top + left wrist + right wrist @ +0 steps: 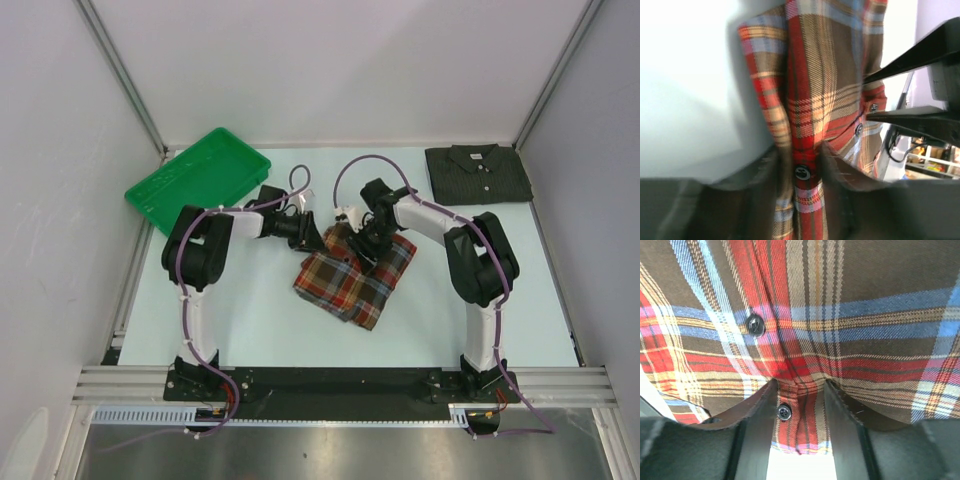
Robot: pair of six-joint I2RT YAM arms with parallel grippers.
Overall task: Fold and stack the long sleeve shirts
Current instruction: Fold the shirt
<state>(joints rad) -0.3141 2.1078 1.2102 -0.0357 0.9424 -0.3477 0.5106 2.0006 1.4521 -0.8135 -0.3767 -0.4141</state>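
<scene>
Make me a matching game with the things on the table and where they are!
Things:
1. plaid shirt
2. grey shirt
3. green tray
4. left fingers

Places or states:
A. folded, far right corner
B. far left corner
C. closed on red checked cloth
D. in the middle

Pairs: 1-D, 2-A, 3-B, 4-C

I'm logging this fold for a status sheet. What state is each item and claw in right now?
plaid shirt, bunched mid-table, partly folded
grey shirt, folded flat, far right corner
green tray, open side up, far left
left claw, shut on plaid shirt
right claw, opening over plaid shirt
</scene>
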